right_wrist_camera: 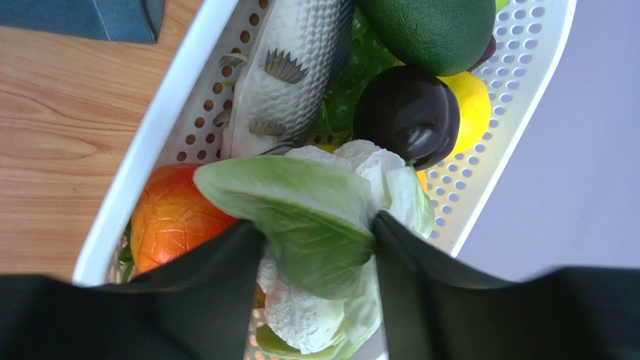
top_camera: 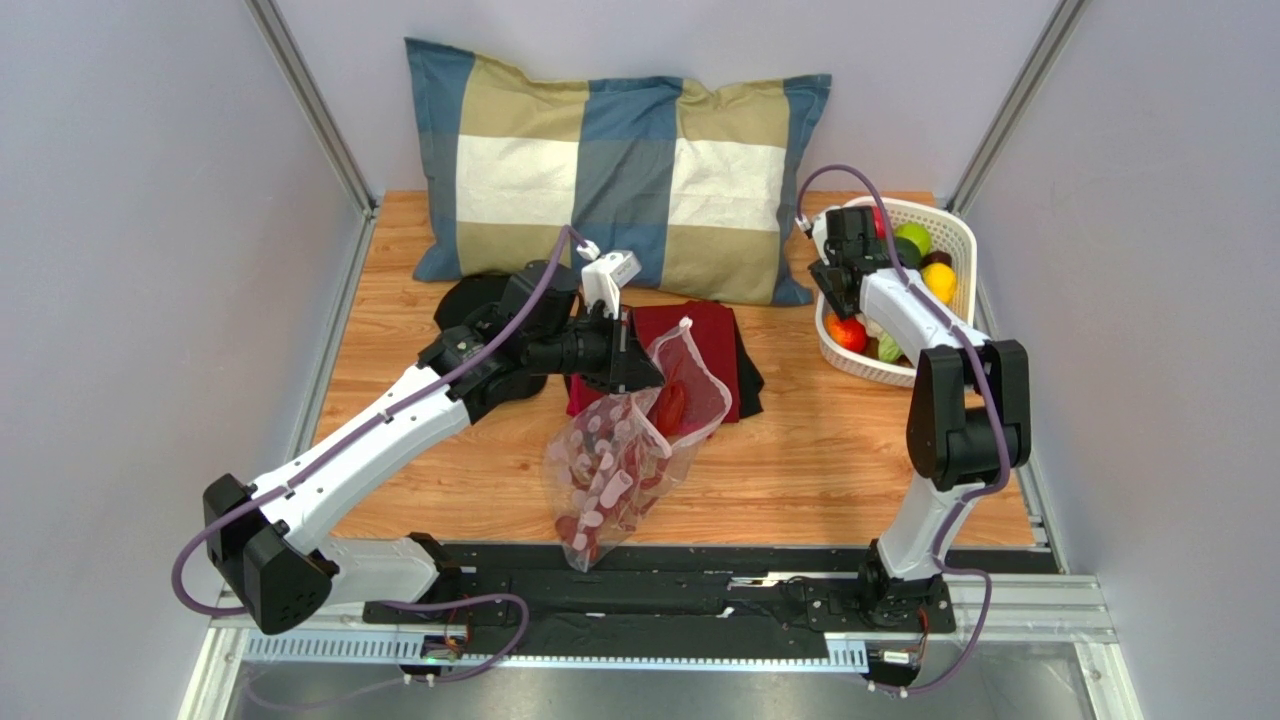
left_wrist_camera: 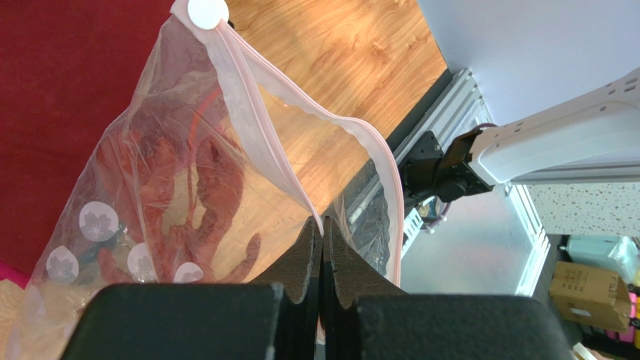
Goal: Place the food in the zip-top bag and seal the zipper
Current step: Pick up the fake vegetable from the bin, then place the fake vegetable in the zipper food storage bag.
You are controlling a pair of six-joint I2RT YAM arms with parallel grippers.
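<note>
Your left gripper (left_wrist_camera: 323,229) has its fingers pressed flat together, pinching the rim of the zip-top bag (left_wrist_camera: 188,172) right at the zipper (left_wrist_camera: 300,97). The bag hangs from that pinch with its mouth gaping open, and its lower end hangs over the front edge of the table (top_camera: 842,450) in front of the red cloth (top_camera: 714,348). The clear plastic is printed with white round marks and reddish shapes, so you cannot tell whether any food lies inside it. Your right gripper (right_wrist_camera: 317,223) is down in the white basket (right_wrist_camera: 158,150) at the right rear of the table, well apart from the bag. Its two fingers (right_wrist_camera: 203,277) sit against both sides of a cauliflower (right_wrist_camera: 353,165), which has a white head and a broad green leaf, and the jaws grip it between them. Around it in the basket you can see a grey fish (right_wrist_camera: 293,67), a dark green avocado (right_wrist_camera: 432,30), a dark plum (right_wrist_camera: 406,112) touching a yellow lemon (right_wrist_camera: 469,105), and an orange-red fruit (right_wrist_camera: 169,217) by the near rim. A checked pillow (top_camera: 616,165) lies along the back edge.
</note>
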